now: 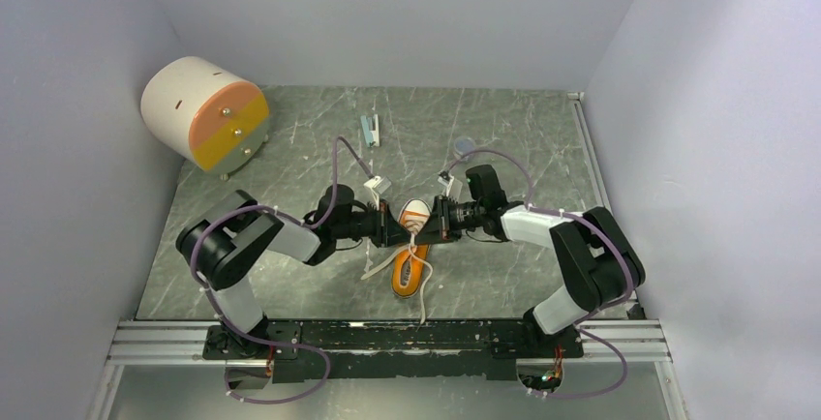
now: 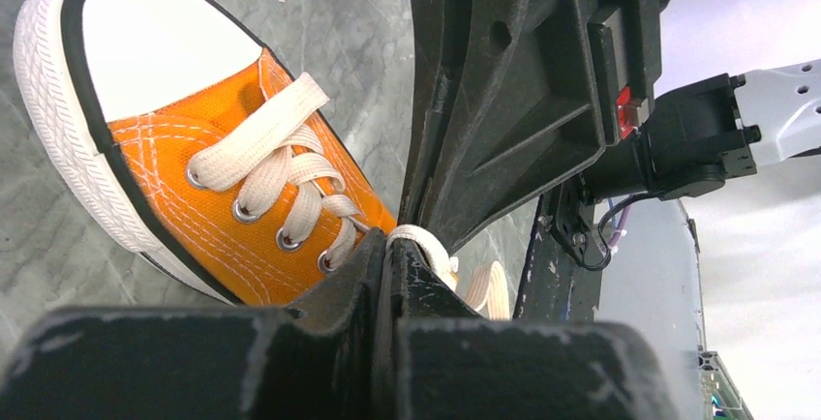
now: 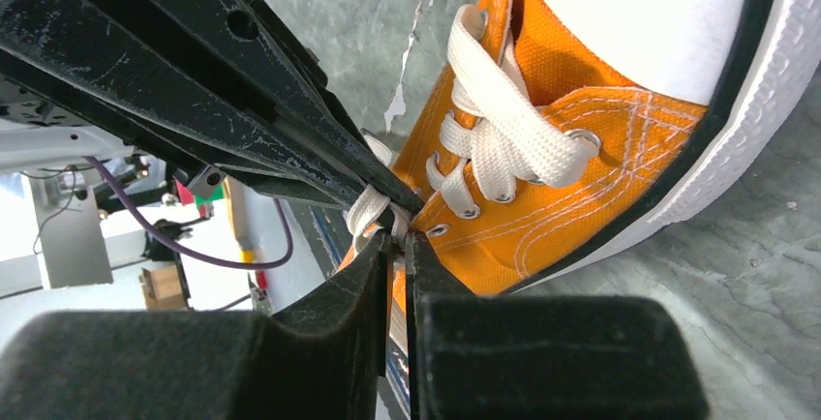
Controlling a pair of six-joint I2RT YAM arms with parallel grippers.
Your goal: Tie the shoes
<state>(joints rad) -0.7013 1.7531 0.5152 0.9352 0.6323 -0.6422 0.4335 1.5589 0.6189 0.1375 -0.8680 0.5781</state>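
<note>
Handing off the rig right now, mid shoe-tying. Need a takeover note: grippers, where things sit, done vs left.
Left gripper: shut on the long white laces, above the lowest eyelets.
Right gripper: shut on the laces too, tips meeting the left's.
Small orange canvas sneaker: flat on the grey marbled table, white toe cap pointing away from the bases.
Done: laces pinched on both sides.
Left: no bow visible and the ends trail loose, so form the knot and pull it tight.

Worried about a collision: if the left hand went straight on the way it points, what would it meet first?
Probably the right hand, tip to tip with the left hand over the laces of the sneaker; the gap is unclear.
</note>
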